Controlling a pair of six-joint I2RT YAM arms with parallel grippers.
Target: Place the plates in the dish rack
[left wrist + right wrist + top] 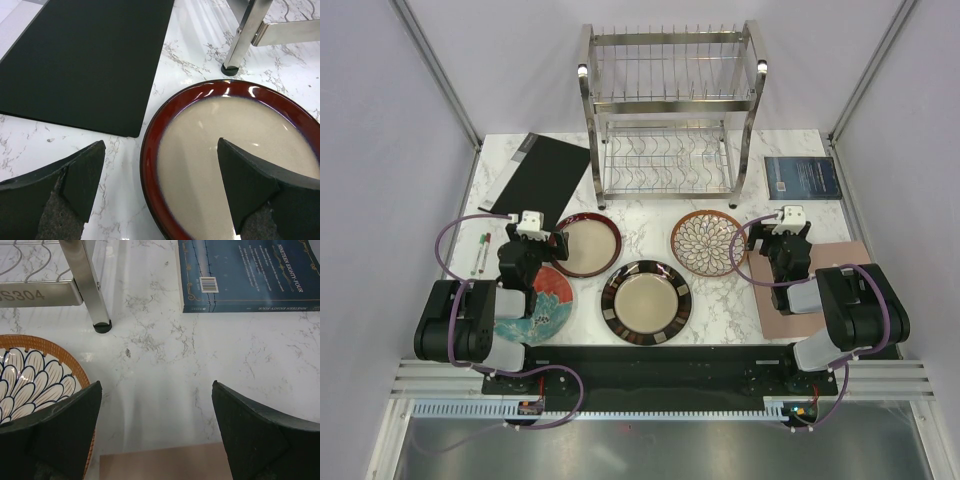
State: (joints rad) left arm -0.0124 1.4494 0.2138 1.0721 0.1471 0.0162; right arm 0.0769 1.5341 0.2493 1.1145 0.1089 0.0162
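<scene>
Fingers of left gripper (161,150) are spread wide, nothing held; left rim of dark-red rimmed plate (240,130) is seen between them. Right gripper (156,390) is likewise spread, brown petal plate (30,375) beside its left finger; dish rack (670,110) is set beyond both fingertips

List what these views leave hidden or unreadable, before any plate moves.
Flowered red plate: top view, left arm overlaps its left side.
Pink mat: top view, right arm hides much.
Dark-red-rimmed plate: left wrist view, frame edges and a finger cut it.
Pens: top view, too small to read.
</scene>
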